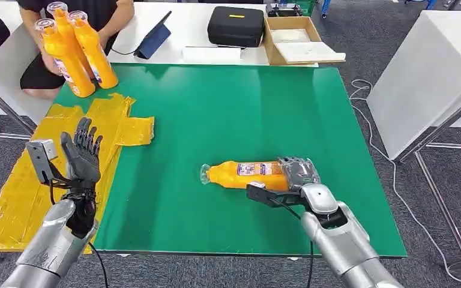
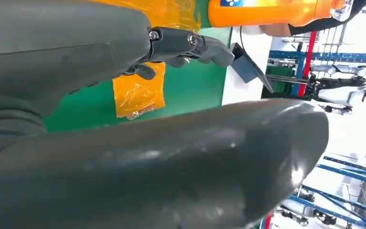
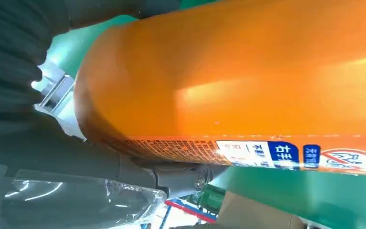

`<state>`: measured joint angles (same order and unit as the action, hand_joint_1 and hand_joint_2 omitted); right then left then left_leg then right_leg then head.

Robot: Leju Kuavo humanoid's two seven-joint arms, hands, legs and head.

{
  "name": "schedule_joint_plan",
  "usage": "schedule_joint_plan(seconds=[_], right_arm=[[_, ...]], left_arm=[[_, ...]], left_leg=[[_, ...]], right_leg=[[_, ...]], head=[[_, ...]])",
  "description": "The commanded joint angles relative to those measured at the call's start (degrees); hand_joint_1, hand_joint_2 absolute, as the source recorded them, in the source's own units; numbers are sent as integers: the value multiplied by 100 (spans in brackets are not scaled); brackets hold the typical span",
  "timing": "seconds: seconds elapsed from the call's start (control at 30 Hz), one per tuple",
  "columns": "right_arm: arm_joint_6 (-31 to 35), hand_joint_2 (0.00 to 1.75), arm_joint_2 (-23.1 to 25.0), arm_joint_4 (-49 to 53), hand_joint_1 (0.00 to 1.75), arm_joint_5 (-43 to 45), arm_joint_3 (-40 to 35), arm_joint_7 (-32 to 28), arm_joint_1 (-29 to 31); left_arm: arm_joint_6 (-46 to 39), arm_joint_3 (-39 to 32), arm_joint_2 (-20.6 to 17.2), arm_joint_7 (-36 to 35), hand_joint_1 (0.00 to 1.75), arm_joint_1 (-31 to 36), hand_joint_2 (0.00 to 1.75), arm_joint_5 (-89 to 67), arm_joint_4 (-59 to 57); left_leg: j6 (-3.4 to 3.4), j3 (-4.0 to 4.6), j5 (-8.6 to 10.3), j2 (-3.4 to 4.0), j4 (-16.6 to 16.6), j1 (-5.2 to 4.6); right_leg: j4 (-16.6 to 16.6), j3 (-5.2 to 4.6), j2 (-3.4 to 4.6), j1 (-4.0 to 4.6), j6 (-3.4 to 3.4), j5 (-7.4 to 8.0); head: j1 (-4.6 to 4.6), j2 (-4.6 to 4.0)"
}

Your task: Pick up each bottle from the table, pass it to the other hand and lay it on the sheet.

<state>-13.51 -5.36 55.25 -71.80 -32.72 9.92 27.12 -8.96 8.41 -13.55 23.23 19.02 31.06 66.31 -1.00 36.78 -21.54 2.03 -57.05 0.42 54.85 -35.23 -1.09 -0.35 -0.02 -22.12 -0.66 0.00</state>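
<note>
An orange bottle [image 1: 246, 174] with a clear cap lies on its side on the green mat [image 1: 228, 114], cap pointing left. My right hand [image 1: 298, 172] wraps its fingers around the bottle's base end; up close the orange body [image 3: 243, 81] sits between my thumb [image 3: 124, 167] and the fingers. My left hand [image 1: 83, 157] is raised with fingers spread and holds nothing, above the yellow sheet [image 1: 24, 192] at the table's left edge. In the left wrist view its fingertips [image 2: 190, 43] show against the green mat and its far edge.
A person [image 1: 105, 18] at the far left corner holds three upright orange bottles [image 1: 75, 54] on the mat. Behind the mat are a tablet [image 1: 154, 37], a black case [image 1: 236, 26] and a cardboard box [image 1: 300, 41]. A white table [image 1: 420, 78] stands to the right.
</note>
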Motion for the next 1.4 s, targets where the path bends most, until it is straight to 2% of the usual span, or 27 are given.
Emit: schedule_joint_plan(seconds=[0.03,0.1,0.27,0.3,0.33,0.4,0.43,0.5,0.6,0.63,0.7,0.8,0.83,0.87,0.93,1.0,1.03,1.07,1.2,1.4], right_arm=[[-107,175,-367,1381,175,192,179,-26,64],[-294,175,-425,1900,175,279,296,8,118],[-167,175,-717,2907,175,507,598,-42,-99],[-101,175,-749,2996,175,545,620,-87,-160],[88,175,-571,2916,175,852,587,-389,32],[-112,175,-310,2701,175,880,348,-168,462],[-138,175,-281,2652,175,899,290,-107,528],[-126,175,-299,2607,175,922,231,-71,551],[-49,175,-379,2589,175,1000,172,17,491],[-82,175,-390,2567,175,991,171,59,472],[-74,175,-389,2527,175,997,165,51,461],[-85,175,-364,2522,175,988,151,53,501],[-72,175,-336,2483,175,999,158,53,516],[-30,175,-320,2470,175,1012,143,41,528],[71,175,-279,2480,175,1071,106,-6,541],[142,175,-237,2456,175,1167,49,-39,563],[152,175,-204,2443,175,1183,25,-39,561],[157,175,-129,2393,175,1226,-27,-41,562],[225,175,-15,2236,175,1306,-132,-1,597],[427,175,619,1589,175,1716,-380,5,732]], left_arm=[[301,296,105,-124,0,-304,0,360,-47],[305,416,82,-80,0,-349,0,434,7],[460,551,19,-159,0,-783,0,754,300],[565,563,-3,-253,0,-924,175,954,376],[853,626,38,-245,0,-944,175,1112,428],[598,794,262,-258,0,-894,175,1027,686],[504,838,306,-296,0,-878,175,1004,761],[432,851,321,-320,0,-866,175,1014,825],[384,785,329,-322,0,-879,175,1019,863],[381,760,336,-325,0,-884,175,1020,866],[379,748,329,-328,0,-888,175,1020,869],[382,743,321,-324,0,-904,175,1019,873],[389,740,332,-356,0,-941,0,1034,909],[429,746,351,-464,0,-985,0,1111,949],[631,802,374,-612,0,-1044,0,1371,993],[743,915,360,-673,0,-1030,0,1513,1004],[746,942,384,-666,0,-998,0,1512,1014],[785,989,418,-638,0,-929,175,1538,1029],[731,1098,473,-598,0,-774,175,1518,1062],[573,1340,664,-602,0,-462,175,1590,1246]], left_leg=[[5,-24,-10,-19,7,-14],[6,-17,-15,-17,-1,-19],[5,-1,-11,-18,-1,-16],[5,-3,-11,-16,2,-15],[11,-38,-32,-31,-1,-22],[5,4,-12,-1,-2,-12],[5,-4,-18,-5,-5,-15],[3,22,-9,1,-4,-6],[11,-25,-29,-26,-3,-19],[5,4,-12,-19,1,-5],[6,-11,-19,-22,1,-10],[1,11,-10,-12,2,-6],[7,-29,-31,-23,-1,-16],[2,4,-15,-5,2,-7],[6,-23,-29,-12,1,-15],[2,8,-11,-9,3,-8],[9,-33,-32,-21,2,-17],[4,-2,-18,-10,0,-9],[6,-2,-17,-21,-1,-7],[4,9,-10,-17,1,-5]], right_leg=[[4,19,1,-17,0,-15],[15,11,5,-22,0,-20],[11,-3,1,-19,0,-16],[7,0,1,-17,0,-15],[18,31,3,-28,-2,-39],[8,-10,14,-14,-1,-9],[14,-3,15,-18,-2,-16],[6,-24,12,-8,-1,-2],[19,17,7,-25,-4,-29],[3,-5,2,-8,-2,-10],[7,7,5,-14,-2,-19],[1,-11,7,-8,0,-6],[12,23,14,-22,-1,-30],[3,-6,15,-10,0,-9],[11,17,17,-19,-2,-25],[2,-8,7,-10,0,-8],[13,27,13,-22,-3,-31],[7,0,13,-13,-1,-14],[9,4,4,-11,-2,-15],[6,-8,4,-8,-2,-9]], head=[[0,0],[0,0],[0,0],[0,0],[0,0],[0,0],[0,0],[0,0],[0,0],[2,0],[0,0],[0,0],[2,0],[-2,0],[0,0],[-2,0],[0,0],[0,0],[0,0],[2,0]])
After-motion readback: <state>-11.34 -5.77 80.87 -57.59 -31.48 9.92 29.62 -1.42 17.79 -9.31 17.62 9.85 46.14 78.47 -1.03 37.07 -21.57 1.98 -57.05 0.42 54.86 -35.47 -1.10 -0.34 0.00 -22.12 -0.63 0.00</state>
